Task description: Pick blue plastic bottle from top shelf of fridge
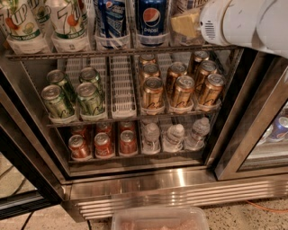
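Note:
The fridge (180, 193) stands open before me, with its wire racks in view. On the top shelf (90, 53), at the far right, only a small part of the blue plastic bottle (183, 5) shows, with its pale label; the rest is hidden behind my gripper. My gripper (185, 23) is a tan piece at the end of the white arm (243, 20). It reaches in from the upper right and sits right in front of that bottle at shelf height. I cannot tell whether it touches the bottle.
White-and-green 7UP bottles (67, 22) and dark blue Pepsi bottles (150, 20) stand to the bottle's left. Lower racks hold green cans (72, 94), gold cans (180, 87), red cans (103, 143) and small water bottles (173, 137). The door frame (252, 130) is on the right. A clear tub (159, 219) is below.

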Controlling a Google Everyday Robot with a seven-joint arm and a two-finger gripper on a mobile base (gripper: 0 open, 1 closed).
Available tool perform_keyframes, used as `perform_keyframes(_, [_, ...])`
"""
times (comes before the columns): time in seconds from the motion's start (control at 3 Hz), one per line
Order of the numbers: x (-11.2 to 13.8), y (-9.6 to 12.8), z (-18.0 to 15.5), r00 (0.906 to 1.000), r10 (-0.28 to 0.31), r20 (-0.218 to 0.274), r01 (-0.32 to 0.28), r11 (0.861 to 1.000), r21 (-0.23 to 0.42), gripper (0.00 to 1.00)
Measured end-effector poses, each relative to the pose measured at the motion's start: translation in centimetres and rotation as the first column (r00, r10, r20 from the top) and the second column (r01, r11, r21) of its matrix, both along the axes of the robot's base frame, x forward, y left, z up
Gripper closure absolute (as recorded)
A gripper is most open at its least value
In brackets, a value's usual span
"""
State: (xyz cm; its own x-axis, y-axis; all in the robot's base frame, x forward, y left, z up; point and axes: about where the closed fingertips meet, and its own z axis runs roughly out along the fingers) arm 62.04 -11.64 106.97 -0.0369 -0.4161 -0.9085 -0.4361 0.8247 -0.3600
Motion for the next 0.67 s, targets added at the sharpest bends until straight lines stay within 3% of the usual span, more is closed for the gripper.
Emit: perform_keyframes(0.67, [0.1,0.5,1.2,0.9998,0.01,0.016,-0.01,1.0,0.02,1.0])
